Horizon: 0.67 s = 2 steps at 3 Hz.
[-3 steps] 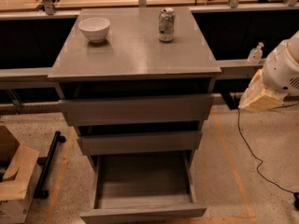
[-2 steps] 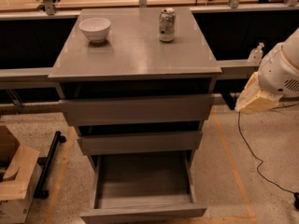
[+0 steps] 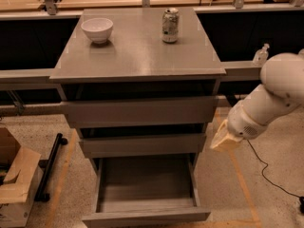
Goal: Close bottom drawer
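The bottom drawer (image 3: 147, 184) of the grey cabinet is pulled far out, showing its plain grey interior; its flat front (image 3: 145, 217) sits at the bottom edge of the camera view. The middle drawer front (image 3: 142, 145) and top drawer front (image 3: 140, 111) stand slightly out. My white arm (image 3: 270, 99) comes in from the right, and its gripper (image 3: 223, 140) is a pale tan shape right of the cabinet at middle-drawer height, apart from the bottom drawer.
A white bowl (image 3: 97, 29) and a drink can (image 3: 170, 25) stand on the cabinet top (image 3: 137, 56). A cardboard box (image 3: 14, 184) and a black bar (image 3: 50, 167) lie on the floor at left. A cable (image 3: 270, 179) runs on the floor at right. A small bottle (image 3: 261, 54) stands on the right ledge.
My arm and gripper have moved left and down, closer to the cabinet's right side. The drawers, bowl and can have not moved.
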{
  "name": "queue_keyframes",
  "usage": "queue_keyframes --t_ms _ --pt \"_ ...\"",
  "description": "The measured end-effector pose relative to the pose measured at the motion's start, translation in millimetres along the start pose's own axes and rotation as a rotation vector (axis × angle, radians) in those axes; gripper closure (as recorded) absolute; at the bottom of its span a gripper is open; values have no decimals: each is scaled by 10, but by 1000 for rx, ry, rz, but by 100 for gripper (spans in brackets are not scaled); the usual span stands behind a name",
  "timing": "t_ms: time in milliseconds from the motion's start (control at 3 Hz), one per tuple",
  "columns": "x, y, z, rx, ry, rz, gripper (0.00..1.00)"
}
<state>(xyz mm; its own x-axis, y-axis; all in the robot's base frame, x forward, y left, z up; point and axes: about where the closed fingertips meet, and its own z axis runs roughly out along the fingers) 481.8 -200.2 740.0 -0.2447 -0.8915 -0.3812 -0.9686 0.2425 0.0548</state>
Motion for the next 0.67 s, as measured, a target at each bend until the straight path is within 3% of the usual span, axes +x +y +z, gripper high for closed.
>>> queue_keyframes --t_ms 333,667 --pt "227 -13 1072 -134 -56 120 100" --pt "349 15 1463 -194 -68 158 100"
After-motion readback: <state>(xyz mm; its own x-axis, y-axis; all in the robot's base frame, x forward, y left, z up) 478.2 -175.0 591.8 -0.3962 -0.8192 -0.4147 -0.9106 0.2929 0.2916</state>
